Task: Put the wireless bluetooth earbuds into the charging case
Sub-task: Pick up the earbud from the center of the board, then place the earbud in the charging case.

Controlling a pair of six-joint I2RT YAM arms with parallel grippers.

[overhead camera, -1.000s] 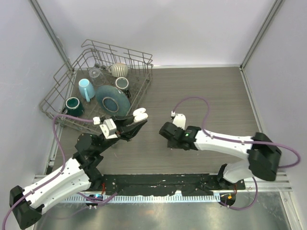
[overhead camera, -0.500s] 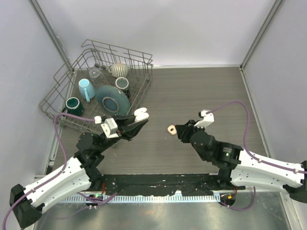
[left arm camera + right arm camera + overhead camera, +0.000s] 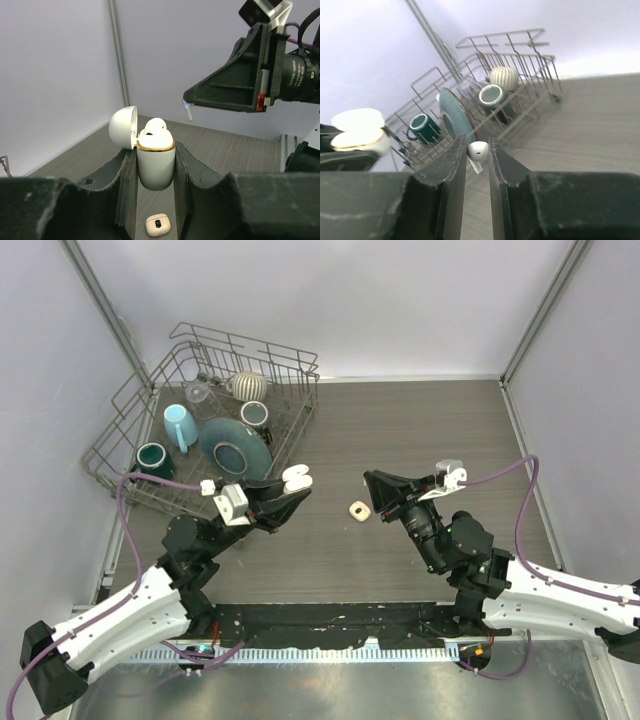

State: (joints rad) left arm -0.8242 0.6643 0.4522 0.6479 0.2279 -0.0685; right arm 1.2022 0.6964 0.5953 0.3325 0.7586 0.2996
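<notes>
1. Left gripper (image 3: pixel 292 496) clamped on the open charging case (image 3: pixel 156 167), centre of left wrist view. Seated earbud (image 3: pixel 154 125) already inside.
2. Right gripper (image 3: pixel 375 483) pinches second earbud (image 3: pixel 478 151), mid-frame in top view, apart from the case. Insertion still left.
3. Small pale item (image 3: pixel 358 510) on table (image 3: pixel 450 430) between them; can't tell what it is.

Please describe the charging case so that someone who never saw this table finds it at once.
Start at the wire dish rack in the table's far left corner. Just off its near right corner, the left gripper holds the charging case. Unlike the small pale piece lying flat nearby, it is raised, with an open lid and a gold rim.
</notes>
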